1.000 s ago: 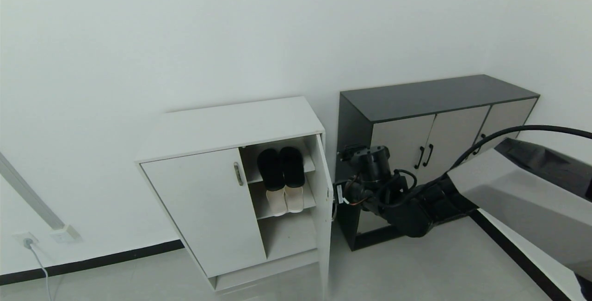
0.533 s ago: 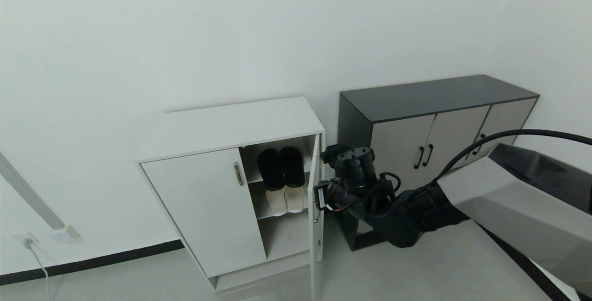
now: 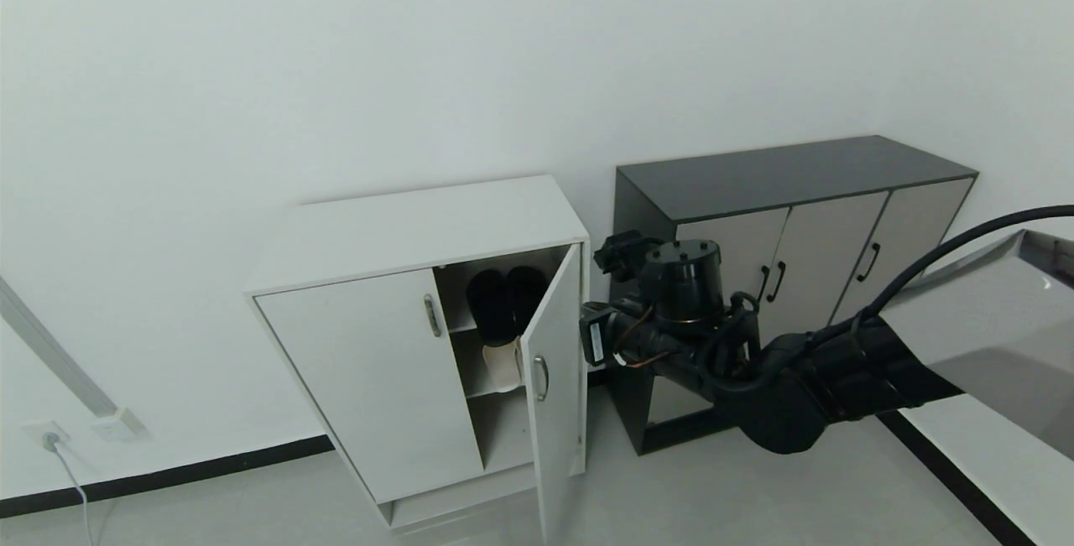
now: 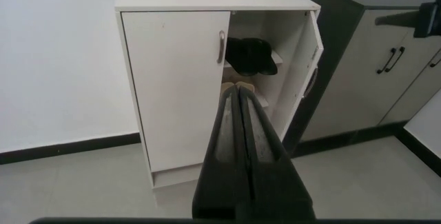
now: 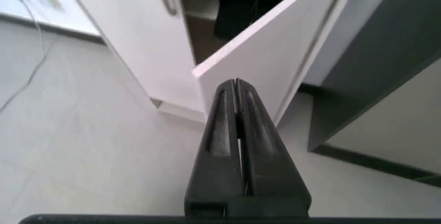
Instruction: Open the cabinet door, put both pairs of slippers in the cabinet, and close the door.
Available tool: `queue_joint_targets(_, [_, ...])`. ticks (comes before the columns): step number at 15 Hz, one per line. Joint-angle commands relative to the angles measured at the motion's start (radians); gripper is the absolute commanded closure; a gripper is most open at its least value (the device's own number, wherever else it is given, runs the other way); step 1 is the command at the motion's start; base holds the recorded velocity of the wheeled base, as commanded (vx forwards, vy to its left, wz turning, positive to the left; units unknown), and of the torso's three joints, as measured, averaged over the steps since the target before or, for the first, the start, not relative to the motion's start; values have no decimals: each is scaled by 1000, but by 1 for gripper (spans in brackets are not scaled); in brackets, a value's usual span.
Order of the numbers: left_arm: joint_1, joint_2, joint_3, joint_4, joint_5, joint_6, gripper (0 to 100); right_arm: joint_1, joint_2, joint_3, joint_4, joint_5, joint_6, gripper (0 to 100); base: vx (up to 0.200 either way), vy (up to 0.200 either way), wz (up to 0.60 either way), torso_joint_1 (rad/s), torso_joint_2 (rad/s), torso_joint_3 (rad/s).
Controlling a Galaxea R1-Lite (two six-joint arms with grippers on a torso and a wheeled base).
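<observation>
Right gripper (image 5: 238,85), fingers (image 5: 224,114) together, beside cabinet door (image 5: 275,45)

White wall (image 3: 336,43), grey floor (image 3: 755,496), black baseboard (image 3: 168,475). Dark sideboard (image 3: 797,169) right of centre. Socket (image 3: 46,433) with cable lower left.

Right gripper (image 5: 236,86) closed, fingers pressed together, aimed at half-open white cabinet door (image 5: 275,52). Black slippers (image 5: 238,3) inside, behind door. Dark cabinet (image 5: 386,58) alongside.

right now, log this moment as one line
cabinet door part open | black slippers, pale slippers on shelves inside | right pincer shut, near door | left pincer shut
</observation>
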Motion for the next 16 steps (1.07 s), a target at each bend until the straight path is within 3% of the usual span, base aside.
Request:
queue_joint_targets(1, [1,1,0,0,1,0,100,0,-11,8,-1,0,-1,100,0,0,600,2,7,-2])
queue_joint_targets(6, [1,1,0,0,1,0,100,-9,-5,43,-1,4,-1,100,0,0,600,1,3,3])
queue_joint_targets(11, [1,1,0,0,2,1,100,-44,-8,118,-90,70,-8,100,0,0,0,0,0,0])
queue_joint_targets(13, [1,1,0,0,2,3,100,-67,-63,224,-98,75,-17,100,0,0,0,0,0,0])
queue_joint_targets(16, [0,1,0,0,1,3,100,-95,-116,377,-141,75,-17,100,200,0,0,-2,-1,5])
